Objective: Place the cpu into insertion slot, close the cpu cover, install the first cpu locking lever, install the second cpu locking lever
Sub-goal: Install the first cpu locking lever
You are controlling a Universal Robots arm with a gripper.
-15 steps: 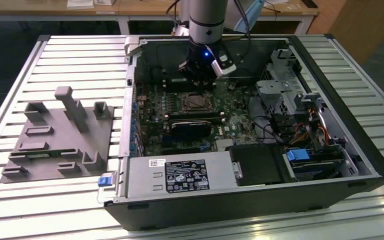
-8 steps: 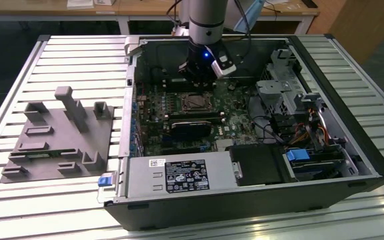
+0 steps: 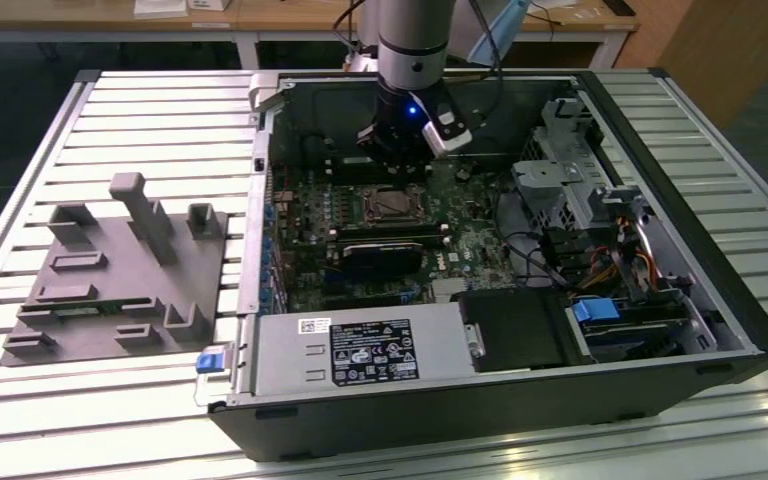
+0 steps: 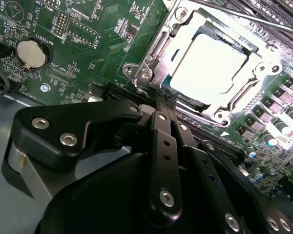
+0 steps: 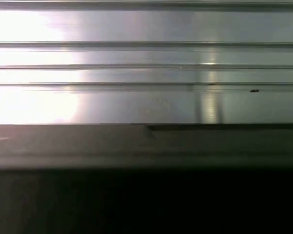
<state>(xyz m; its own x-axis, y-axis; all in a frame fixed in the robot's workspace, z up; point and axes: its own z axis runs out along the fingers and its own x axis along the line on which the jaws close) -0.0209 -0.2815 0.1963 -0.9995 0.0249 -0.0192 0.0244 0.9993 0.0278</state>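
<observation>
I see my black gripper (image 3: 394, 158) above the green motherboard (image 3: 357, 240) in the open computer case (image 3: 704, 290), on a ribbed aluminium table (image 3: 157, 110); fingers pressed together, empty.

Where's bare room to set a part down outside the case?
The slatted table is bare beyond the grey fixture block, and along the near edge in front of the computer case. Inside the case it is crowded, with the gripper above the cpu.

The silver cpu (image 4: 208, 67) lies flat in the insertion slot (image 4: 151, 53), the cpu cover (image 4: 244, 92) apparently closed around it.
</observation>
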